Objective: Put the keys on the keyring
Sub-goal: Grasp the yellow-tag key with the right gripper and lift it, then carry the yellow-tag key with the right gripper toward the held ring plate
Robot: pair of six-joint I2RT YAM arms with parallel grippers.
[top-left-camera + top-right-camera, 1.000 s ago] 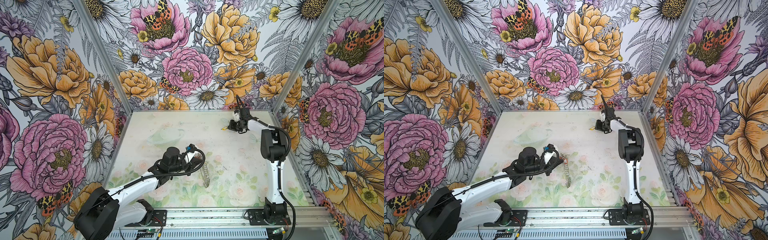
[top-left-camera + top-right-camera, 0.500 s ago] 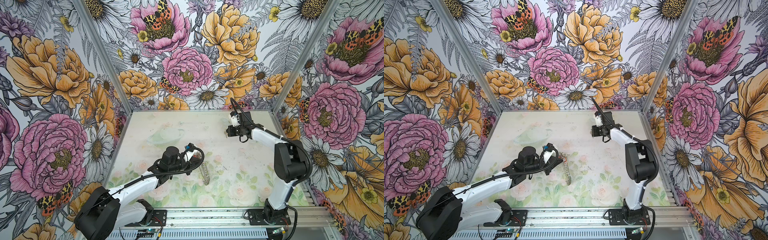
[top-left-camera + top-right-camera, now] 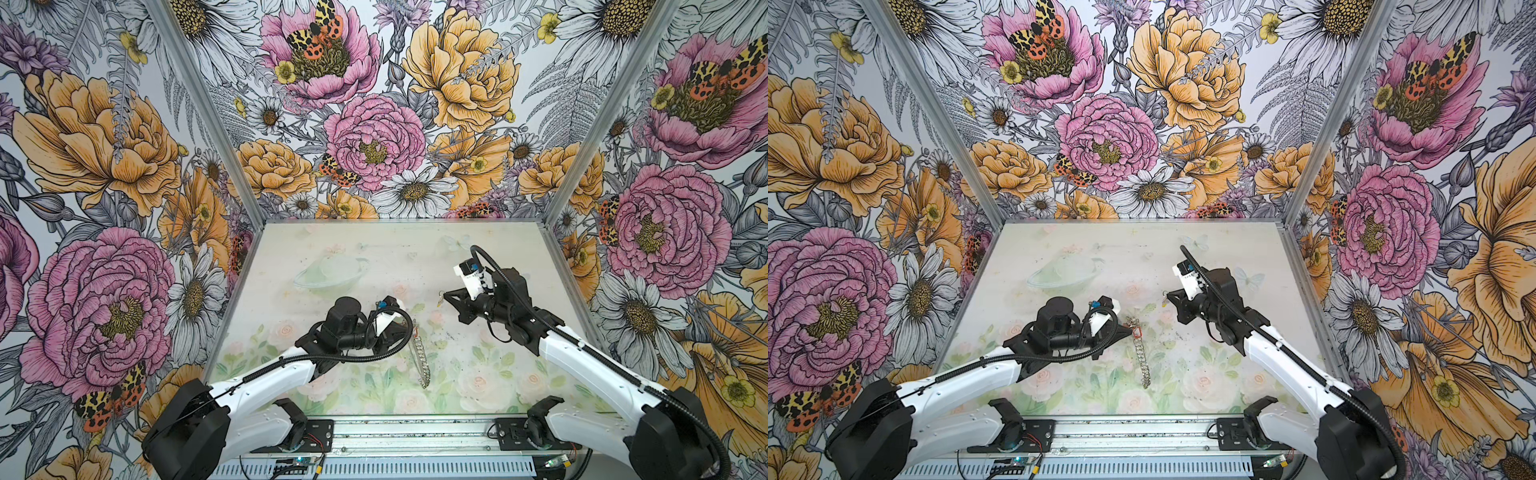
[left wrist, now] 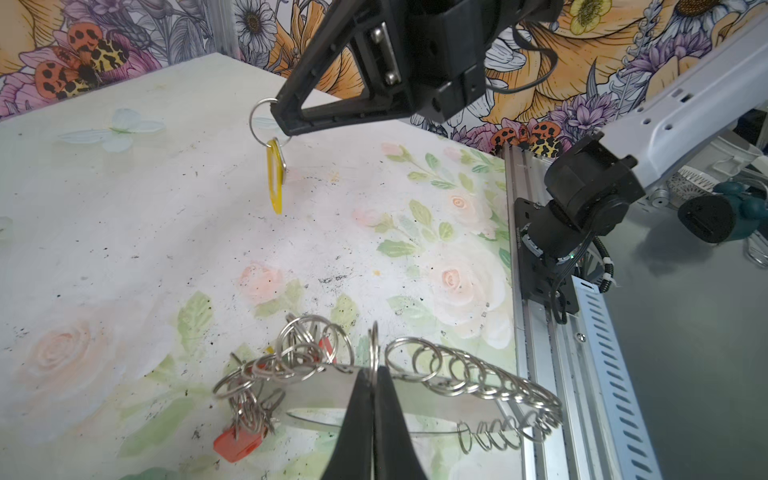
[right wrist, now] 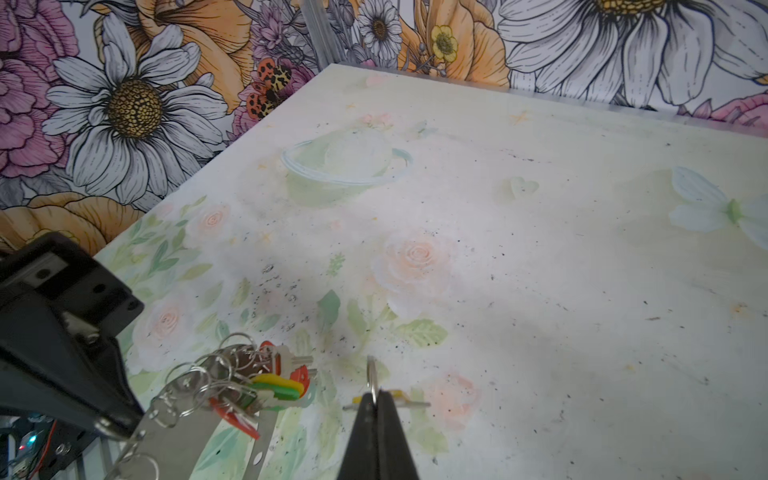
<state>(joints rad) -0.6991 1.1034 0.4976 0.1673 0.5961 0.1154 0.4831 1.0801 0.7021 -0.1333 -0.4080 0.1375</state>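
In a top view the yellow-tagged key [image 3: 439, 302] at the right pincer [image 3: 445, 296] is a mere speck — shape unreadable. The right wrist view's edge cuts off the keyring [image 5: 174, 436]; its clustered keys [image 5: 266, 382] overlap — uncountable.

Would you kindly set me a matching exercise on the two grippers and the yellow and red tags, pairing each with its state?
1. left gripper
2. right gripper
3. yellow tag
4. red tag

A. hangs among the keyring's small rings
B. shut on the keyring
C. dangles in mid-air under a gripper
D. shut on the yellow tag's split ring

Pairs: 1-B; 2-D; 3-C; 4-A
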